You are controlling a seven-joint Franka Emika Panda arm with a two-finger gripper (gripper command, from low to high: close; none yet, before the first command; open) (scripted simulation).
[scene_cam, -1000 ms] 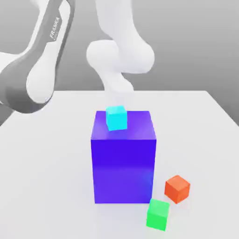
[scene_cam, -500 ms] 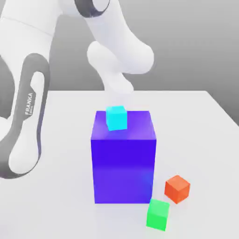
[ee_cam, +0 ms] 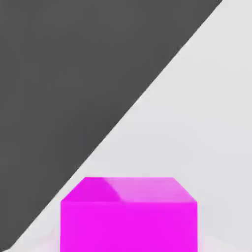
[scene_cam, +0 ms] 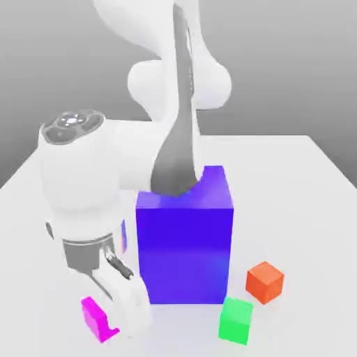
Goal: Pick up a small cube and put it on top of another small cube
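The small cube (scene_cam: pixel 93 315) is bright magenta-pink and sits on the white table at the front of the exterior view's left, in front of the large blue-violet block (scene_cam: pixel 185 244). My gripper (scene_cam: pixel 111 323) has come down beside that block and is shut on the small cube. One white finger (scene_cam: pixel 132 310) covers the cube's right side. In the hand view the same small cube (ee_cam: pixel 129 216) lies very close under the hand, and the table edge runs diagonally behind it.
An orange cube (scene_cam: pixel 265 282) and a green cube (scene_cam: pixel 236 320) rest on the table (scene_cam: pixel 300 209) at the block's front right. My arm's grey and white links (scene_cam: pixel 174 139) lean over the block's top and hide its back left part.
The arm swung down from above to the front left of the block. The hand now sits at the magenta cube and has shut. A cyan cube seen on the block is now covered by the arm.
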